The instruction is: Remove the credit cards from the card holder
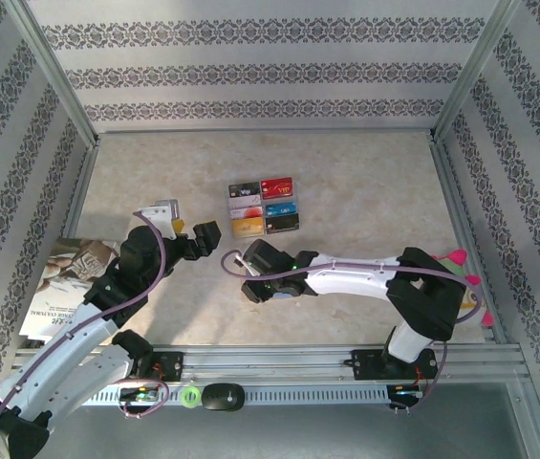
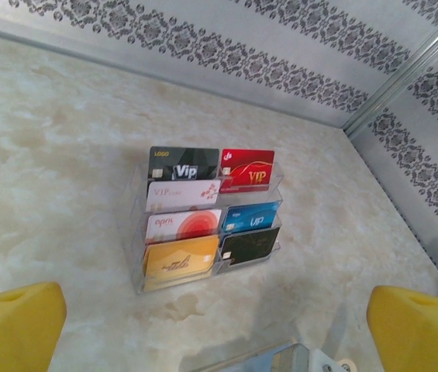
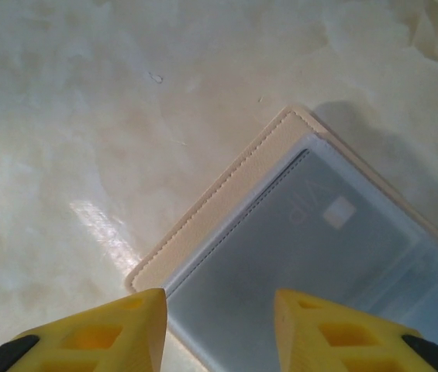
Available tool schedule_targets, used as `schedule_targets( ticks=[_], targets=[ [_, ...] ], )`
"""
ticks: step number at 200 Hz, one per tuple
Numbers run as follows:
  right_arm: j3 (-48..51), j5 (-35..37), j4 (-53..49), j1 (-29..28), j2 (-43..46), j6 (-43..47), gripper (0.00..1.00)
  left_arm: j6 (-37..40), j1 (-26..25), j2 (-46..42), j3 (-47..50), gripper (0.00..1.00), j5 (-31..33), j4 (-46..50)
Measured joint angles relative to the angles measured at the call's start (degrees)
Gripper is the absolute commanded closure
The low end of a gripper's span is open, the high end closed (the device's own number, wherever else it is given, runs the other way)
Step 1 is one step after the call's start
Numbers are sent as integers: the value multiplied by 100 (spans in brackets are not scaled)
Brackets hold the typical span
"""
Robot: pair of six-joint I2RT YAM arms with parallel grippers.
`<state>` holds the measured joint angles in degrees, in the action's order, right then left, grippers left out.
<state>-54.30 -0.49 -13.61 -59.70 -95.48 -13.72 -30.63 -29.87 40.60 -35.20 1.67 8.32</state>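
Right gripper [image 3: 217, 314]: I read its yellow fingertips [image 3: 125, 325] as standing apart with nothing between them, poised just above the card holder [image 3: 226, 201]. The card holder lies flat on the tabletop [image 1: 375, 191], toward the near edge and about midway across its width. Its tan stitched border frames a grey-blue clear sleeve that faces up. One sleeved card [image 3: 327, 221] sits inside it, its chip and faint lettering showing through.

At the near left corner a printed booklet [image 1: 59, 277] lies flat, partly under the left arm.

Left gripper [image 2: 219, 333]: fingers spread wide, gripping nothing, held above the tabletop left of the right gripper and facing the far right corner.

Farther in, near the tabletop's centre, I see a clear tiered rack [image 2: 132, 232] standing apart from the card holder. It contains:
- Left column: black card [image 2: 184, 164], white card [image 2: 181, 194], white-and-red card [image 2: 181, 225], yellow card [image 2: 180, 260].
- Right column: red card [image 2: 247, 169], blue card [image 2: 250, 218], dark card [image 2: 248, 244].
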Motion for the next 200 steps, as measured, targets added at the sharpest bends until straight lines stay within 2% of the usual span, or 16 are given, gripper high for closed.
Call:
schedule_targets(
  ticks=[52, 73, 91, 109, 122, 138, 160, 183, 200],
  targets=[
    [-271, 481, -457, -94, -509, 212, 54, -74, 63, -42, 173, 0, -199, 219],
    [-376, 520, -522, -94, -586, 221, 57, -76, 74, -42, 173, 1, -269, 260],
    [-409, 522, -525, -94, -625, 219, 65, -76, 74, -42, 170, 2, -339, 299],
    [-402, 511, -479, -83, -625, 188, 81, -92, 74, -42, 170, 3, -433, 319],
    [-345, 472, -358, -39, -612, 162, 89, -98, 74, -42, 173, 5, -490, 332],
    [-219, 382, -199, 59, -529, 155, 100, -127, 74, -42, 181, 9, -568, 334],
    [2, 197, 87, 184, -393, 85, 100, -251, 74, 4, 293, 18, -680, 315],
    [286, -42, 437, 313, -225, -15, 100, -498, 74, 245, 619, 36, -807, 214],
    [551, -205, 752, 407, -63, -144, 100, -728, 57, 494, 901, 43, -872, 144]
  ],
)
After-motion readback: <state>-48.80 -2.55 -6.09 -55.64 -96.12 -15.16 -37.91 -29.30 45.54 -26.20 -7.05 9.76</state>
